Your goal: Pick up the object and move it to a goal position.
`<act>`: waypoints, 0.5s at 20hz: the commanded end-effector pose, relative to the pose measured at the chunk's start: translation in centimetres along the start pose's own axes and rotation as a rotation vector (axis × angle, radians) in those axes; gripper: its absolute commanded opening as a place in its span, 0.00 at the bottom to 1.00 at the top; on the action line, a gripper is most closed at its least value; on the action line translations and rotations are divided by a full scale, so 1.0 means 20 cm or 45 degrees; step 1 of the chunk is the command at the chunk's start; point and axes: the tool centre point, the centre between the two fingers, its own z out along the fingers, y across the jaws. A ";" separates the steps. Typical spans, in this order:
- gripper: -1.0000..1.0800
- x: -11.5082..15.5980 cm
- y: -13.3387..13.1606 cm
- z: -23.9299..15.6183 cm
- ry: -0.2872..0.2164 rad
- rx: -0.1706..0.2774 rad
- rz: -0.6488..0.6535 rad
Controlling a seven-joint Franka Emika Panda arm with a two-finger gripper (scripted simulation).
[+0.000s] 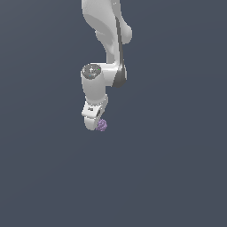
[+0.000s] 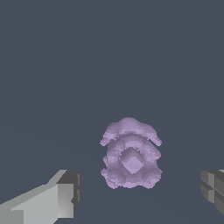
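One object (image 2: pixel 131 154) is present: a bumpy, roundish lilac lump, seen in the wrist view lying between the two fingertips, with clear space on either side. The gripper (image 1: pixel 95 124) is spread wide, nothing clamped; neither pad (image 2: pixel 70 192) touches the lump. In the exterior view the object sits at the very tip of the gripper, just beside the lower finger end, partly hidden by it.

Assessment of the step in hand: the gripper appears poised around the object ahead of closing. The lump looks nearer one finger than the other, so a small sideways correction before closing would probably let both pads meet it together rather than push it aside. Whether the fingertips are low enough to catch the widest part of the lump cannot be told from these views; descent should be confirmed first. The surface is knobbly, so closing slowly on the broadest bulge seems advisable.

Count: one arm, one gripper, two fingers, one object. No goal marker is visible.
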 end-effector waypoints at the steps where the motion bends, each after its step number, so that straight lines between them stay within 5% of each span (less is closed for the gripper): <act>1: 0.96 0.00 0.00 0.01 0.000 0.000 0.000; 10: 0.96 0.00 -0.01 0.20 0.000 0.001 -0.005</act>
